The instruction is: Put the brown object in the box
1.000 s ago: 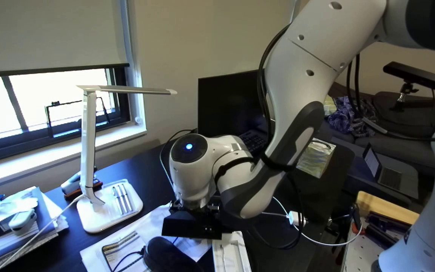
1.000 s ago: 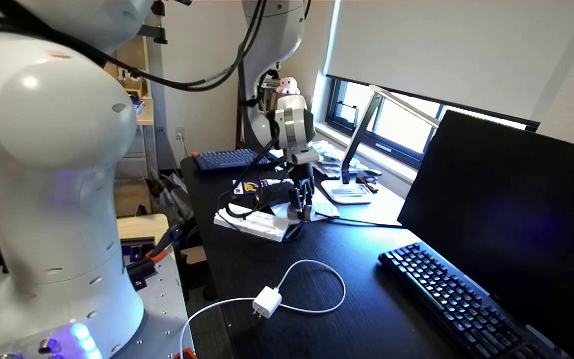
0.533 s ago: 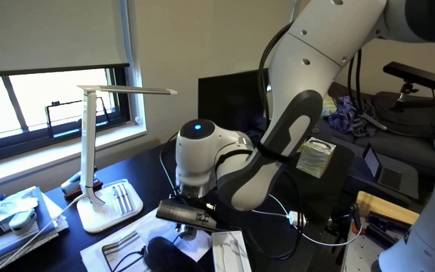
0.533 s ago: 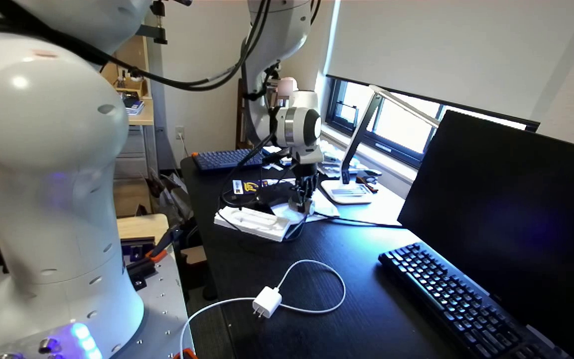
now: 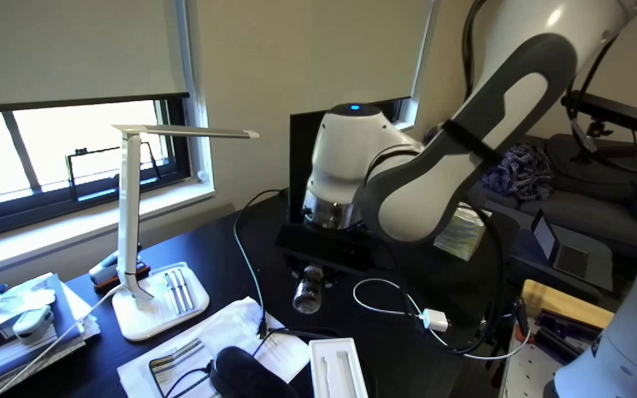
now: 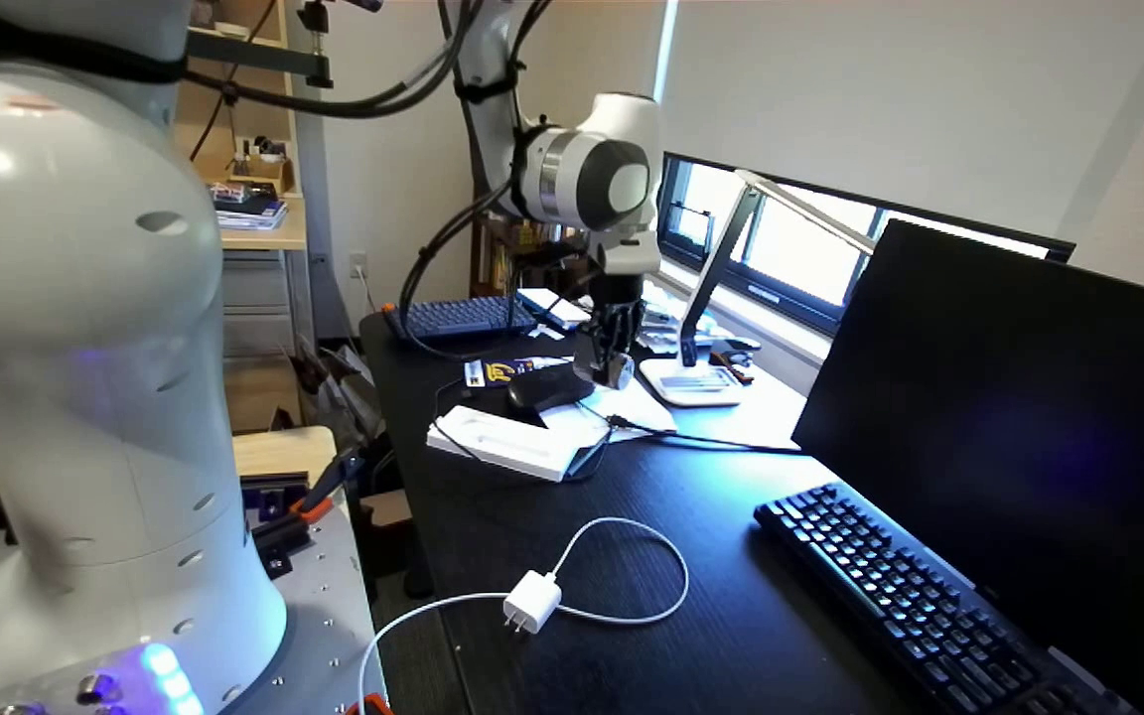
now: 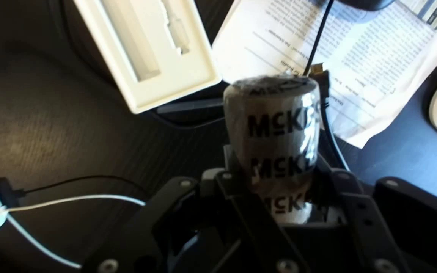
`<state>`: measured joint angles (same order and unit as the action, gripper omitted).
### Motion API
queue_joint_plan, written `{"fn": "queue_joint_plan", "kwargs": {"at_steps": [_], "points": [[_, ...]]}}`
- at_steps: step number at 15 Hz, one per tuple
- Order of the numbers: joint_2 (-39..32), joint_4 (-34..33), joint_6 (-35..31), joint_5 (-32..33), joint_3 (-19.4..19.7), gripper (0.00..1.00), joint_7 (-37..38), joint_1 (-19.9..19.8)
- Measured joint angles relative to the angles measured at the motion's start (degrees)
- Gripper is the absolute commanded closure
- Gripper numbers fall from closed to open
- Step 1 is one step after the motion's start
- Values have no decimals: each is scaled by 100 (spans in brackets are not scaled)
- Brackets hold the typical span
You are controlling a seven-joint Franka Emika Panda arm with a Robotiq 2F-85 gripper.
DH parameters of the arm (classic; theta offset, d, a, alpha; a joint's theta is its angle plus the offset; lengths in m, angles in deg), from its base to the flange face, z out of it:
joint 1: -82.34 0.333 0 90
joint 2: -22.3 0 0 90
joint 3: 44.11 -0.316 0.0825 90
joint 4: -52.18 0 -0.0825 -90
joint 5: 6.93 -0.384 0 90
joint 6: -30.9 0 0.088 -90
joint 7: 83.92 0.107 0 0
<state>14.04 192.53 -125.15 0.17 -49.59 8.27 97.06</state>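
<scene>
Gripper [image 7: 275, 167]: clamped on the roll [image 7: 275, 146], one jaw each side in wrist view.
Roll: brownish cylinder, shiny clear wrap, black "McK" lettering; hangs below the gripper in both exterior views, over the desk [image 6: 721, 526], outside the box [image 7: 186, 74].
Box: pale, low walls, flat on the desk; two moulded recesses, one long and straight, one narrow and stepped.
Arm [image 5: 346, 155]: wrist pointing down, blue light [image 5: 355, 107] on at the top in an exterior view.
Papers [image 5: 238, 323]: just beside the box, contact unclear; black rounded object [image 5: 246, 373] lies partly on them, black cable plug [image 5: 263, 330] at their edge.
Lamp [image 5: 130, 215]: white, base on the desk, near the papers.
Charger [image 6: 532, 601]: white, on the desk, its white cable [image 6: 622, 622] looped, well apart from the box.
Monitor [image 6: 1009, 447]: black, dark screen, keyboard [image 6: 910, 596] in front of it in an exterior view.
</scene>
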Motion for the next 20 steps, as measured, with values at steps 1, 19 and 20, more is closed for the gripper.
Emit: {"fn": "queue_joint_plan", "kwargs": {"at_steps": [1,19,20], "points": [[357,201,221,0,40,81,-2,-44],[2833,1305,1735,-1135,586,81,-1704,-1543],[2834,1300,1739,-1135,581,81,-1704,-1585]]}}
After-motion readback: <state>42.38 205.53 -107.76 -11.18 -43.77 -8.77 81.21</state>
